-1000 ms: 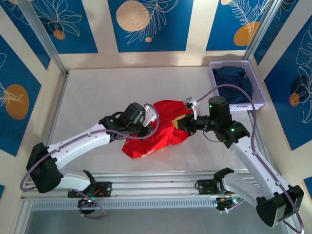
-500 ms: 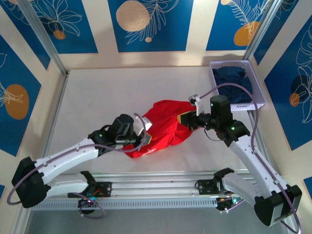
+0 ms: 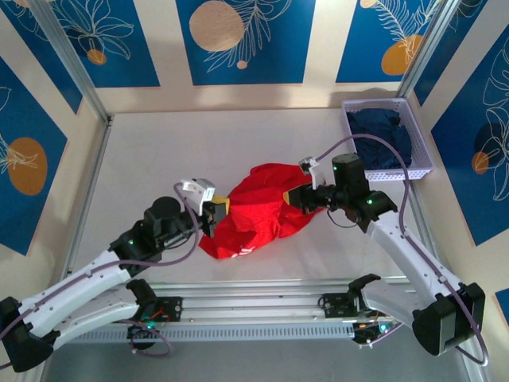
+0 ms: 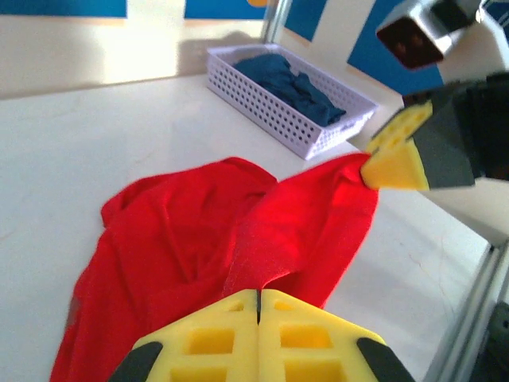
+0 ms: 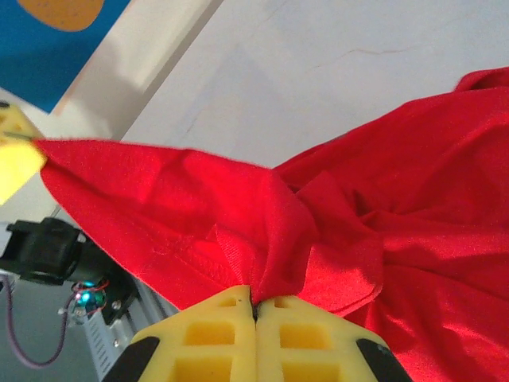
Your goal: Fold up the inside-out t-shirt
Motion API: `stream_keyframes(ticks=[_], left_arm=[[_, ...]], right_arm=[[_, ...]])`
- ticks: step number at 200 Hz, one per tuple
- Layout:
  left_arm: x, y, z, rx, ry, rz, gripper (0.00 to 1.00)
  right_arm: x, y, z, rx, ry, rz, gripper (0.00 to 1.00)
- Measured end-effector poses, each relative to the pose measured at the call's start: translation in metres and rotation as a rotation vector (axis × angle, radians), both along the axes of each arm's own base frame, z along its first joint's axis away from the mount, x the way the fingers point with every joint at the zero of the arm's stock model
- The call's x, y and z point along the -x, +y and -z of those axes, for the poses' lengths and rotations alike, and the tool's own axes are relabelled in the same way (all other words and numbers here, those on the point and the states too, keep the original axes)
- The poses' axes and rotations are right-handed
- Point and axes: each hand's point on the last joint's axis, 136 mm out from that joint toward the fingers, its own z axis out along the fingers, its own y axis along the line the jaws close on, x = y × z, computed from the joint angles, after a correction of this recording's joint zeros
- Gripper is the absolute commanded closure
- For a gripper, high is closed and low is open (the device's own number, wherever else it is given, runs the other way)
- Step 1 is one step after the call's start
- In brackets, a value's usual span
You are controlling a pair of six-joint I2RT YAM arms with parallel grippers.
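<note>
Red t-shirt [image 3: 258, 211], bunched on the bench [image 3: 159, 159] with no fold made yet, is pulled between left claw [image 4: 258, 296] and right claw [image 5: 256, 296], each clamped on its cloth.

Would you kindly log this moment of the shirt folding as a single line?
left gripper: shut on bright red cloth t-shirt | right gripper: shut on t-shirt | t-shirt: bunched, not yet folded

I have free passage over the bare table [image 3: 159, 159] on the left and along the far side. The bunched t-shirt [image 3: 258, 207] blocks the middle, and the basket [image 3: 421, 137] holding a dark garment [image 3: 382, 131] takes up the far right corner.
</note>
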Motion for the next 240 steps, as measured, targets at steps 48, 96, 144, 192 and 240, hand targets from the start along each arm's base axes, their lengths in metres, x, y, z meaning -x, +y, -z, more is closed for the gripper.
stream_keyframes(ticks=[48, 96, 144, 192, 240], left_arm=[[0.004, 0.017, 0.0, 0.053, -0.034, -0.051, 1.0], [-0.011, 0.04, 0.011, 0.013, 0.011, -0.214, 1.0], [-0.034, 0.05, 0.031, -0.067, 0.091, -0.372, 1.0], [-0.048, 0.049, 0.036, -0.124, 0.12, -0.436, 1.0], [-0.053, 0.068, 0.048, -0.182, 0.154, -0.532, 1.0]], right_arm=[[-0.002, 0.017, 0.026, 0.056, 0.08, -0.041, 1.0], [0.014, 0.058, 0.023, 0.035, 0.049, -0.218, 1.0], [0.034, 0.087, -0.014, -0.1, -0.101, -0.411, 1.0], [0.025, 0.092, -0.052, -0.233, -0.231, -0.406, 1.0], [0.017, 0.075, -0.061, -0.266, -0.262, -0.315, 1.0]])
